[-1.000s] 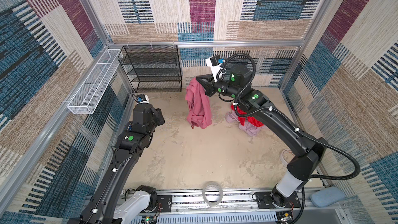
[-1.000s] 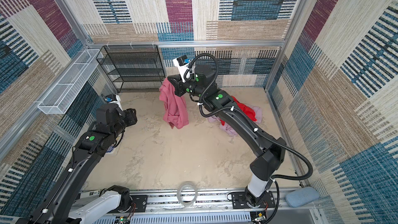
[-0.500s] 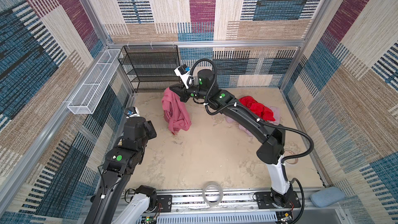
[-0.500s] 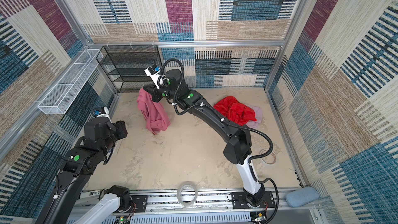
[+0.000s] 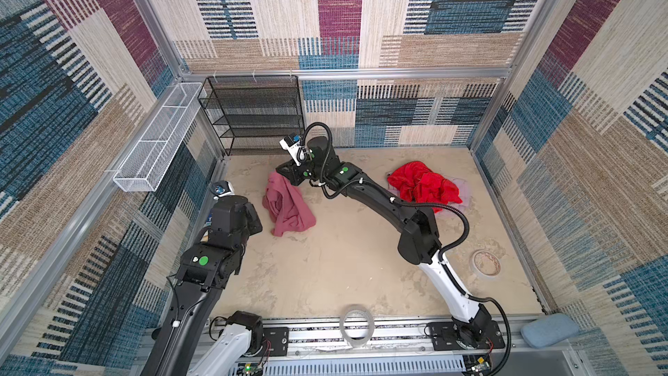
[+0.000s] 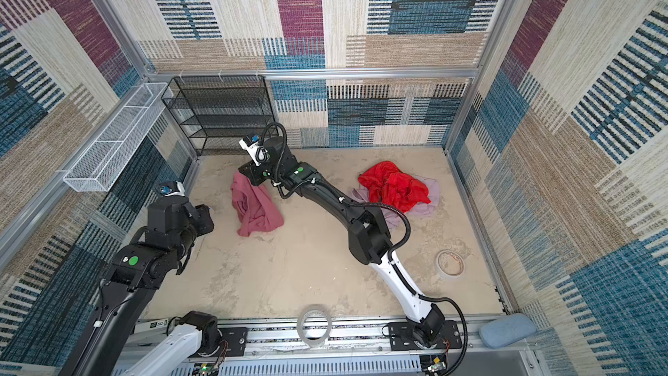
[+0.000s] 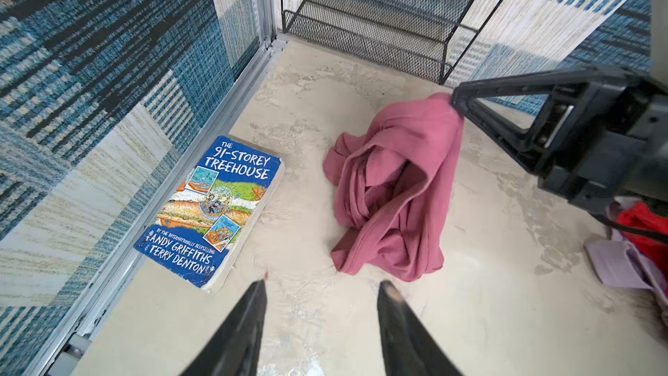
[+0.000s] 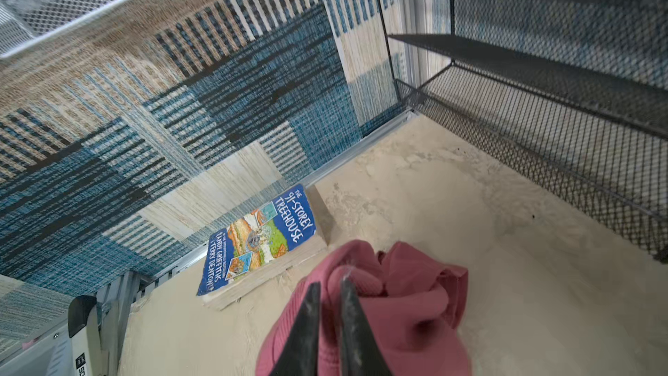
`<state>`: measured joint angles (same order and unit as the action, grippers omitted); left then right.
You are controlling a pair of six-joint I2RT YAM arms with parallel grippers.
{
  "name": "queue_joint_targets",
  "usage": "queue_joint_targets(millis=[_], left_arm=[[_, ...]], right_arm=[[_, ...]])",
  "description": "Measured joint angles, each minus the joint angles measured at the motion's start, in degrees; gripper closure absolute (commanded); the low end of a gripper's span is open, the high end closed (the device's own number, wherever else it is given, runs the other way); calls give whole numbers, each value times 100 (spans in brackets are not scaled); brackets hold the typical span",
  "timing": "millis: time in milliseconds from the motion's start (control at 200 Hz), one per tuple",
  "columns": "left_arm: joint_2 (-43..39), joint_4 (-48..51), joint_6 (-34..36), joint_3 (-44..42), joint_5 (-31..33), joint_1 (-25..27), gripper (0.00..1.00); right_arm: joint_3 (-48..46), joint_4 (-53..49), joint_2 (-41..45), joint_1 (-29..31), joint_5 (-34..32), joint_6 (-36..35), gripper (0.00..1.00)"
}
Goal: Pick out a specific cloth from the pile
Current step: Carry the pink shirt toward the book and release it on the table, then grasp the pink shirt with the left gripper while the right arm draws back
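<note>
Now the pink cloth point(image 5: 289, 207) lies slumped on the table point(image 5: 343, 265), left of centre in both top views. A second ago it hung in the air just beside the pile point(image 5: 423, 184). That pile, red over lilac, sits well apart at right of centre, so the picking-out looks all but done. The right gripper point(image 8: 329, 285) has its fingers nearly together with a narrow slit between them, and a top corner of the cloth is drawn up to the tips. Whether it truly pinches, I cannot tell. The left gripper point(image 7: 321, 283) hangs empty with its fingers apart, near the cloth's lower edge and the book point(image 7: 213, 207).
</note>
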<state>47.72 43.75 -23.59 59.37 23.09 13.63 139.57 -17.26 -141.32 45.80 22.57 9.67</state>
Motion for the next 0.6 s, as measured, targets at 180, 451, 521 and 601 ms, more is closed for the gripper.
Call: queue_joint_targets(millis=[180, 451, 521, 601], left_arm=[[247, -286, -2, -275, -273, 0, 47], [813, -883, -192, -868, -1016, 0, 52], [1043, -1095, -323, -1075, -1298, 50, 53], [1314, -1283, -466, -1307, -1515, 256, 53]], right_arm=[[-686, 96, 238, 4, -160, 59, 69], [-3233, 997, 1810, -57, -439, 306, 67], [-3910, 1379, 2232, -127, -431, 404, 66], [-4656, 1696, 2645, -256, -494, 553, 67]])
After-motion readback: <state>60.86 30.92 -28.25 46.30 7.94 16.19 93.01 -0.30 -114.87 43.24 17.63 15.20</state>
